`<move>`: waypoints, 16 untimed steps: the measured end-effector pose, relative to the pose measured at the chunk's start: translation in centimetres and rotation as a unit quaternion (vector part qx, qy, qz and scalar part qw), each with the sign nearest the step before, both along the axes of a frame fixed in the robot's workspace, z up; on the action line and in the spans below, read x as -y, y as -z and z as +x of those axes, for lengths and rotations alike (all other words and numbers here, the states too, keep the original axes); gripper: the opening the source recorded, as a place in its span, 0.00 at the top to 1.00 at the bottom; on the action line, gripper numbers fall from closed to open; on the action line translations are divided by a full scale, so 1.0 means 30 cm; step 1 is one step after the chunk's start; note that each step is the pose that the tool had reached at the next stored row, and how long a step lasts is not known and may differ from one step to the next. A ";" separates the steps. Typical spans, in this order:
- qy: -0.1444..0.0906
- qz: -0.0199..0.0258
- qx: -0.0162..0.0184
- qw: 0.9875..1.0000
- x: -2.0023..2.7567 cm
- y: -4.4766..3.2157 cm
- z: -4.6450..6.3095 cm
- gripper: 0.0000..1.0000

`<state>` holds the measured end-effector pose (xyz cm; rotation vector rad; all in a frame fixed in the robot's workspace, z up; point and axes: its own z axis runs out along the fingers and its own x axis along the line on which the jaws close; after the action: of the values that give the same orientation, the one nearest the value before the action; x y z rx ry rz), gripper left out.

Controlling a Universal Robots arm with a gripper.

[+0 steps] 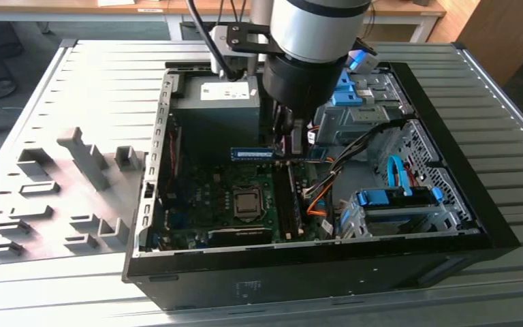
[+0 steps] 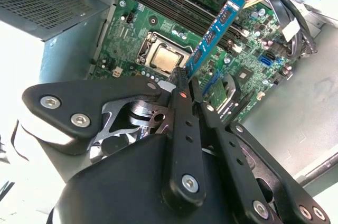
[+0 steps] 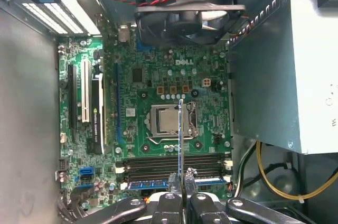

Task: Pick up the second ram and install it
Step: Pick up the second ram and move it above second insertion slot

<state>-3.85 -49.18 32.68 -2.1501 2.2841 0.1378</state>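
The second ram (image 1: 252, 154) is a narrow blue-green board with black chips and a pale label. It hangs level above the motherboard (image 1: 202, 194) inside the open computer case (image 1: 316, 272), with my gripper (image 1: 293, 144) shut on it. The second wrist view shows the ram (image 2: 214, 34) sticking out from my closed fingertips (image 2: 182, 76). In the first wrist view the ram (image 3: 180, 134) appears edge-on over the processor socket (image 3: 169, 121), crosswise to the long memory slots (image 3: 153, 163). My gripper (image 3: 182, 179) is just above those slots.
Grey plastic fixture blocks (image 1: 71, 191) stand on the ribbed table at the exterior view's left. Inside the case are a grey power supply (image 1: 216, 102), blue-tabbed drive cages (image 1: 398, 204), orange and black cables (image 1: 321, 197) and a rear fan (image 3: 185, 18).
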 end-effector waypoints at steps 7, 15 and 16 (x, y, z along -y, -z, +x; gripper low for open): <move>0.000 0.000 0.000 1.000 0.002 0.019 0.003 0.86; 0.000 0.000 0.000 1.000 0.022 0.046 0.004 0.86; 0.000 0.000 0.000 1.000 0.022 0.052 0.004 0.86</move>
<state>-3.72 -49.83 31.11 -2.1505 2.2840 0.1377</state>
